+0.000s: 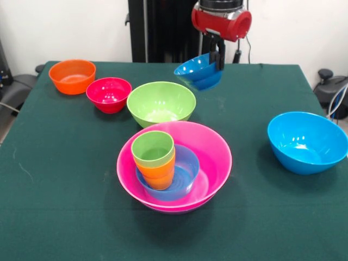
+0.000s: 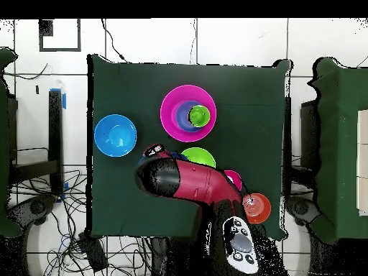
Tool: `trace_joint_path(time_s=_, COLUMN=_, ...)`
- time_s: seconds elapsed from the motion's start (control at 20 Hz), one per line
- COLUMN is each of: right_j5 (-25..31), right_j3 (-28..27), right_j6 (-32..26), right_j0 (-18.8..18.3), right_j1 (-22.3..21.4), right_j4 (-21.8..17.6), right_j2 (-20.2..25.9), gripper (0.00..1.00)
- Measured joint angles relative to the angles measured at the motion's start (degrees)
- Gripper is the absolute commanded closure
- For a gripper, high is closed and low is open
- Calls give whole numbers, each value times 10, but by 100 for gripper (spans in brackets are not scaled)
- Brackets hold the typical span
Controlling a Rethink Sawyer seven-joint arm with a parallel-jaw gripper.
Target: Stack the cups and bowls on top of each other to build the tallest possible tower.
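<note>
**Dark-blue bowl held above the worktop; tower in progress**

The claw [image 1: 219, 58] is closed on the rim of the dark-blue bowl [image 1: 199, 72], which hangs tilted, clear of the worktop [image 1: 65, 179], to the right of the lime green bowl [image 1: 161, 103]. The tower [image 1: 174, 166] stands near centre: pink bowl [image 1: 209, 149], light-blue bowl [image 1: 185, 168] inside it, orange cup [image 1: 159, 175] and green cup [image 1: 153, 148] nested on top.

Handling: the bowls look light, rigid and glossy, so likely slippery; a rim pinch is the practical hold. The tall cups may tip on contact.

A dark green cloth covers the worktop. The sky-blue bowl [image 1: 307, 142], red bowl [image 1: 109, 94] and orange bowl [image 1: 72, 76] stand clear of the tower. White walls and cables surround it.
</note>
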Motion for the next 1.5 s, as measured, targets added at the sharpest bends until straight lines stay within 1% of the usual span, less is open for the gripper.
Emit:
trace_joint_path(time_s=0.4, right_j5=40, right_j3=-36, right_j6=0, right_j0=0, right_j1=-11, right_j4=-16, right_j2=-6, gripper=100)
trace_joint_path(time_s=0.75, right_j5=70, right_j3=-79, right_j6=0, right_j0=-9, right_j1=-11, right_j4=-46, right_j2=-6, gripper=100)
trace_joint_path(time_s=1.0, right_j5=88, right_j3=-104, right_j6=0, right_j0=-26, right_j1=-11, right_j4=-63, right_j2=-5, gripper=100)
trace_joint_path(time_s=1.1, right_j5=94, right_j3=-116, right_j6=0, right_j0=-39, right_j1=-11, right_j4=-72, right_j2=-4, gripper=100)
trace_joint_path(time_s=1.35, right_j5=100, right_j3=-136, right_j6=0, right_j0=-63, right_j1=-11, right_j4=-92, right_j2=-4, gripper=100)
trace_joint_path(time_s=1.5, right_j5=100, right_j3=-142, right_j6=0, right_j0=-70, right_j1=-11, right_j4=-97, right_j2=-3, gripper=100)
